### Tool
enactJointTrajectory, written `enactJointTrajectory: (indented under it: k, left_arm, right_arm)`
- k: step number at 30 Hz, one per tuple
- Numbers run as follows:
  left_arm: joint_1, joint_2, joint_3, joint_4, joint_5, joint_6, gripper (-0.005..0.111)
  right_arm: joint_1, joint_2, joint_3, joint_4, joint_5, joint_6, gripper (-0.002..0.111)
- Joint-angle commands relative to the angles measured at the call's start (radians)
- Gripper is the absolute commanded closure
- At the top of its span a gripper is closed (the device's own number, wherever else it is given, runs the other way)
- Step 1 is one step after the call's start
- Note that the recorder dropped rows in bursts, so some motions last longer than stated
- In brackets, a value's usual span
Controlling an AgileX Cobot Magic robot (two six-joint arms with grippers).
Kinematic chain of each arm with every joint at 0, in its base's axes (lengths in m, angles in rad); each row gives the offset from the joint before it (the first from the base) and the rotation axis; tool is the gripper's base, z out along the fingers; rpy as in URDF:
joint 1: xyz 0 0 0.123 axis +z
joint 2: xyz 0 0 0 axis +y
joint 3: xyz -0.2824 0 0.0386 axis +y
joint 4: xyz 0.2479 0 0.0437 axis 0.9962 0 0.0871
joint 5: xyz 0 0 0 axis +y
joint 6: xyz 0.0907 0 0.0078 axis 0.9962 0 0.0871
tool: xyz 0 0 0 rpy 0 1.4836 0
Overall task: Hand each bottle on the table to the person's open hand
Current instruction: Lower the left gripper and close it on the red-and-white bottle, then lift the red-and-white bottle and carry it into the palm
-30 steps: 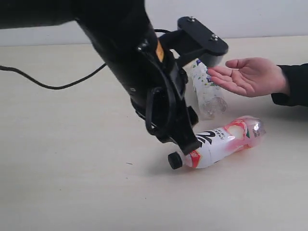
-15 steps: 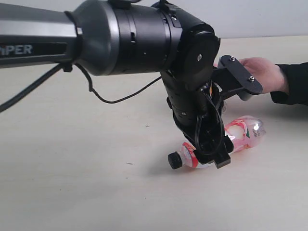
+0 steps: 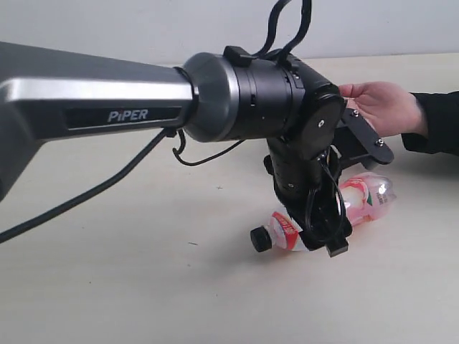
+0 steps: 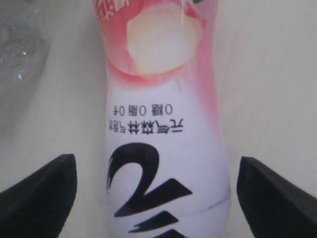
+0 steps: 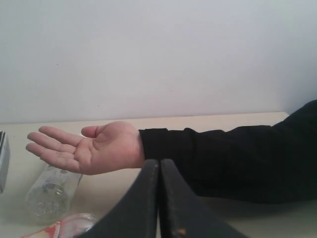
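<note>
A pale wall backs the beige tabletop. The pink-red bottle lies there on its side, its black cap pointing away from the person's open hand. In the last second the left arm has swung across and dropped, so the left claw now straddles the label with its fingers apart, not gripping. A grasp looks to be next. A clear bottle lies beneath the hand. The right claw hangs back, pressed together and empty.
</note>
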State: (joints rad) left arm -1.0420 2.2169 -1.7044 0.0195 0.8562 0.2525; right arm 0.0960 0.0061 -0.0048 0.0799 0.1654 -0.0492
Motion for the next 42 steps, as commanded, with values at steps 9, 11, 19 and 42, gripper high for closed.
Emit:
enactJointTrajectory:
  k: [9, 11, 19, 42]
  left_arm:
    - [-0.005, 0.035, -0.008, 0.015, 0.003, -0.002, 0.026]
    - [-0.005, 0.035, -0.008, 0.015, 0.027, -0.002, 0.037]
    - [-0.005, 0.035, -0.008, 0.015, 0.118, -0.028, 0.106]
    - [-0.045, -0.326, -0.008, -0.002, -0.088, -0.639, 0.107]
  right_arm:
    - [-0.003, -0.006, 0.005, 0.000, -0.010, -0.001, 0.108]
    - [-0.003, -0.006, 0.005, 0.000, -0.010, -0.001, 0.108]
    - [-0.003, -0.006, 0.005, 0.000, -0.010, -0.001, 0.108]
    - [-0.003, -0.006, 0.005, 0.000, -0.010, -0.001, 0.108]
